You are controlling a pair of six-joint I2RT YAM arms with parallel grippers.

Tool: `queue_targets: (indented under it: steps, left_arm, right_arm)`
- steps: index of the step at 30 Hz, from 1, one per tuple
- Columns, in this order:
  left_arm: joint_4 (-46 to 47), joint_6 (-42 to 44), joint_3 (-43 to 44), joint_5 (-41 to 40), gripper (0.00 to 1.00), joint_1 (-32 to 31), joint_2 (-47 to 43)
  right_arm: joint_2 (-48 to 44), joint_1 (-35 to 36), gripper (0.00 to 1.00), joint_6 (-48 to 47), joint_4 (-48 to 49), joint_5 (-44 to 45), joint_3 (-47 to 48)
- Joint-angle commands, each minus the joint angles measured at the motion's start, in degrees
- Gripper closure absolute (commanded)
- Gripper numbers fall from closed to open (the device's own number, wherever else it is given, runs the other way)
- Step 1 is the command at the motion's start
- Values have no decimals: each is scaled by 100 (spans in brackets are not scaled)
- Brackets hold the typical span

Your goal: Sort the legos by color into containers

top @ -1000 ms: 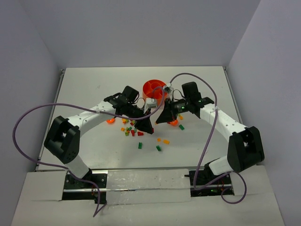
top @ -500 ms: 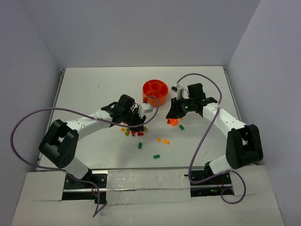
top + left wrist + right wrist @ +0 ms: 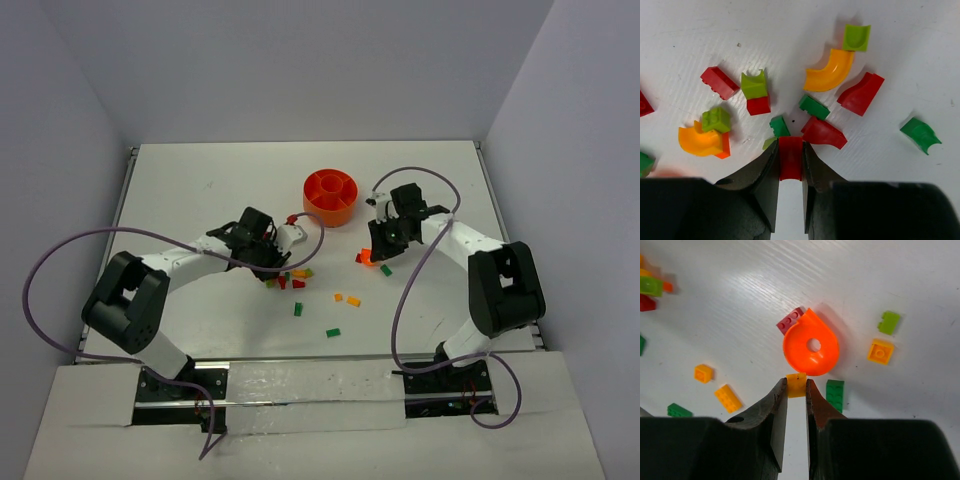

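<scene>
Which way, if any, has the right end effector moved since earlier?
Yes: the right end effector shifted rightward, away from the round orange plastic bowl.

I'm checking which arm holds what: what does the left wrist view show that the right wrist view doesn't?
Only the left wrist view: the left tool clamped on a red brick, a curved orange piece beyond it. Only the right wrist view: the right tool pinching a small orange-yellow brick, right by an orange teardrop piece with a hole. Both: the white table strewn with red, green and orange bricks; neither shows the bowl.
</scene>
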Motion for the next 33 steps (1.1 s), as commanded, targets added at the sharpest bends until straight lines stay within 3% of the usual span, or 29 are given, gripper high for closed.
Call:
queue_targets:
  steps: [1,10,20,22,25,27,33]
  left_arm:
    - [-73,311,89,61,88,88,17]
    - [-277,683,-297,489,92,578,-443]
    - [-332,941,-531,558,84,1067,-548]
    - [-304,968,-551,588,77,1096,-498]
    - [-350,991,-509,702,63,1133,-436]
    - [-443,1039,-429,865,46,1150,-443]
    - [-761,1411,-175,1614,43,1156,-797]
  right_arm:
    - [147,1,100,-94,-13,261,314]
    - [128,41,99,-103,-82,265,387]
    - [160,164,96,-105,-96,244,428]
    - [160,185,91,-111,-118,230,449]
    - [178,222,73,-117,-152,230,475]
    - [176,239,61,-109,-163,230,486]
    - [104,285,50,-72,-187,143,532]
